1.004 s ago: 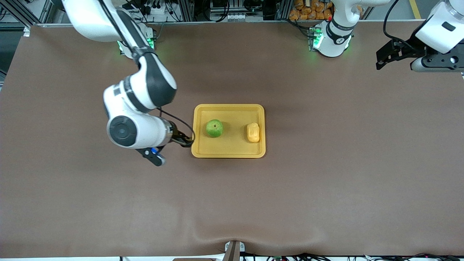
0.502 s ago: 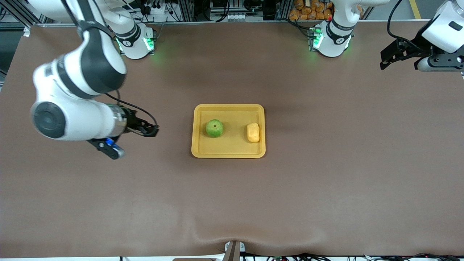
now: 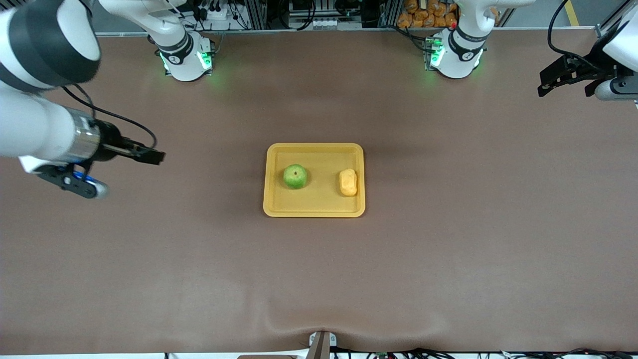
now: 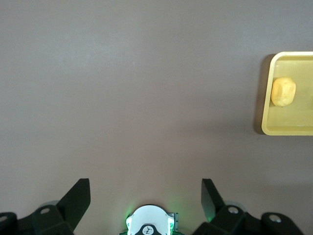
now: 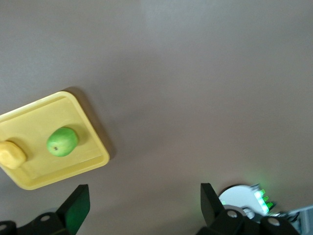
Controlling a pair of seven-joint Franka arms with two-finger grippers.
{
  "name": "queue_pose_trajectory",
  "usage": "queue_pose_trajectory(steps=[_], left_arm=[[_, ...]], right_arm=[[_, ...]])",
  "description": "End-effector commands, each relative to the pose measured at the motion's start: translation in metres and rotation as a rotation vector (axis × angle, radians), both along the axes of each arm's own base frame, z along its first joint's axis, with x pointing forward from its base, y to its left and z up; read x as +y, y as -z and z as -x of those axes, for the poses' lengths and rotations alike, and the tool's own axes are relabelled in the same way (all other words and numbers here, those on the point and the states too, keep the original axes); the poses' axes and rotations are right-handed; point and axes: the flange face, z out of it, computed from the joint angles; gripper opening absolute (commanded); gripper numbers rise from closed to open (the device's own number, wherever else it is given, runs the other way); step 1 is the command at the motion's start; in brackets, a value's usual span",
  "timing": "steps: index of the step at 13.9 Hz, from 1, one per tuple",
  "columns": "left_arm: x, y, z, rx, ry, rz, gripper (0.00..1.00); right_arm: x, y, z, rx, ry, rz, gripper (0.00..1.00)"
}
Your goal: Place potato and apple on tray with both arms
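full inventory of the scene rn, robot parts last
tray: 1, yellow, mid-table on the brown mat
apple: 1, green, in the tray, toward the right arm's end
potato: 1, yellow-orange, in the tray, toward the left arm's end, apart from the apple
table: 1, brown mat covering it
arm bases: 2, white with green lights, along the table edge farthest from the front camera
right gripper: 1, black, open, empty, over bare mat at the right arm's end, away from the tray
left gripper: 1, black, open, empty, over bare mat at the left arm's end
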Motion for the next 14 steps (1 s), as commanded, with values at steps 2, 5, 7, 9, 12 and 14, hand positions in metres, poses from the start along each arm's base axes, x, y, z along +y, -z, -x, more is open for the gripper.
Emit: queue_pose_trajectory(steps=[2, 5, 7, 9, 12, 14], left_arm=[[-0.004, -0.005, 0.009, 0.005, 0.029, -0.009, 1.00], [-0.003, -0.005, 0.009, 0.007, 0.026, -0.004, 1.00], [0.001, -0.006, 0.010, 0.007, 0.020, -0.001, 1.00], [0.005, -0.008, 0.011, 0.008, 0.011, 0.000, 1.00], [0.009, -0.005, 0.008, 0.013, 0.002, 0.005, 1.00], [0.009, -0.001, 0.006, 0.022, 0.001, 0.004, 1.00]], right_arm=[[-0.038, -0.037, 0.024, -0.046, -0.094, -0.014, 1.00], [-0.073, -0.056, 0.039, -0.083, -0.176, -0.045, 1.00], [-0.082, -0.064, 0.051, -0.102, -0.178, -0.050, 1.00], [-0.083, -0.071, 0.065, -0.138, -0.177, -0.043, 1.00], [-0.096, -0.070, 0.082, -0.191, -0.253, -0.051, 1.00], [-0.101, -0.068, 0.092, -0.193, -0.281, -0.046, 1.00]])
